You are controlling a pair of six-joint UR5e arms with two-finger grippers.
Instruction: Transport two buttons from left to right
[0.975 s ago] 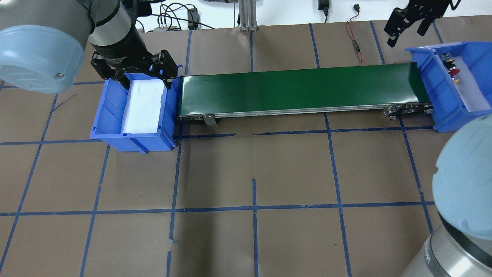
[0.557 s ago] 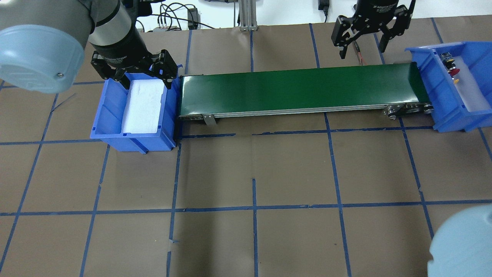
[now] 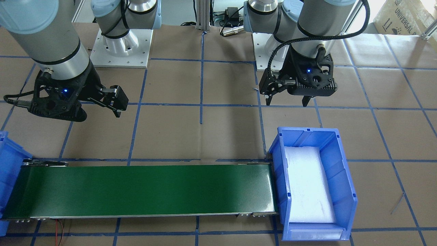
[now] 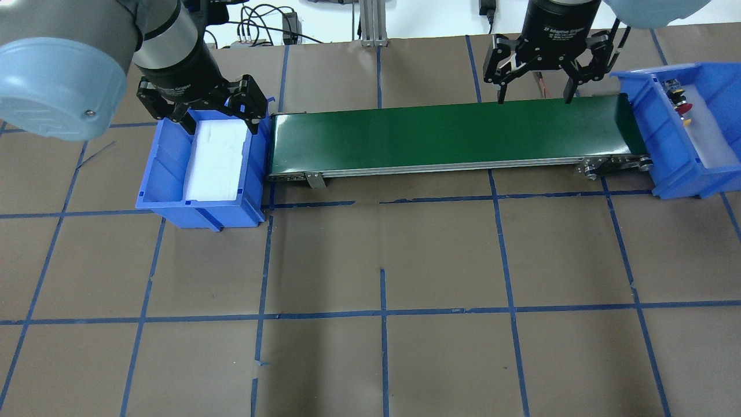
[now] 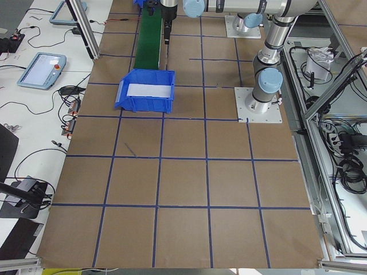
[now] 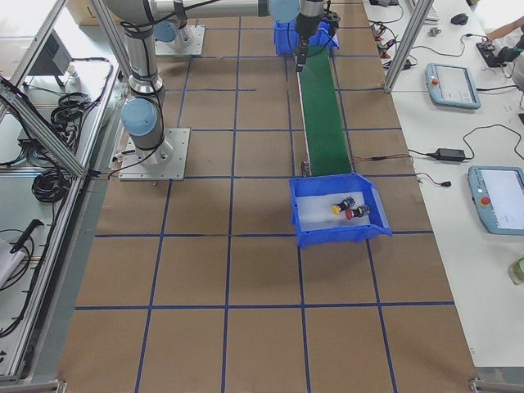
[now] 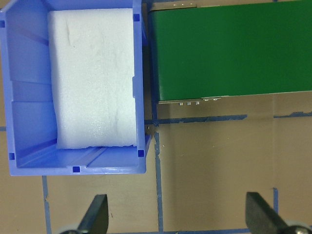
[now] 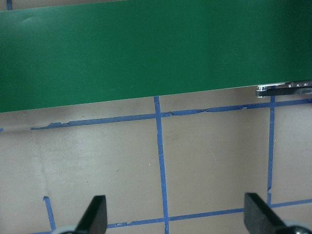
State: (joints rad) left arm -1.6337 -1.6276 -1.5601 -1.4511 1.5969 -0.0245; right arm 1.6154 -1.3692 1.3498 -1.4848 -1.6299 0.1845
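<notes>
The buttons lie in the right blue bin [image 6: 336, 235], at the conveyor belt's [image 6: 323, 115] end. The exterior right view shows them best: the yellow-capped button [image 6: 336, 209] and the red-capped button [image 6: 353, 214] sit just beside each other on the bin's pale floor. In the overhead view they are only small specks, red [image 4: 683, 108] and yellow [image 4: 687, 122], against one wall. The front-facing view catches just a sliver of that bin [image 3: 6, 150] and no buttons.

The left blue bin [image 4: 168, 156] holds only a white foam pad [image 4: 217, 156].

The left gripper [image 4: 214, 119] hangs raised by this bin, fingers spread wide and holding nothing. Its wrist view shows brown table paper between the fingers [image 7: 95, 217], with the bin [image 7: 24, 97] ahead.

The right gripper [image 4: 535, 97] hangs by the belt's right portion, also spread and empty. Its wrist view shows taped paper between the fingers [image 8: 95, 214] and bare green belt [image 8: 146, 53] beyond.
</notes>
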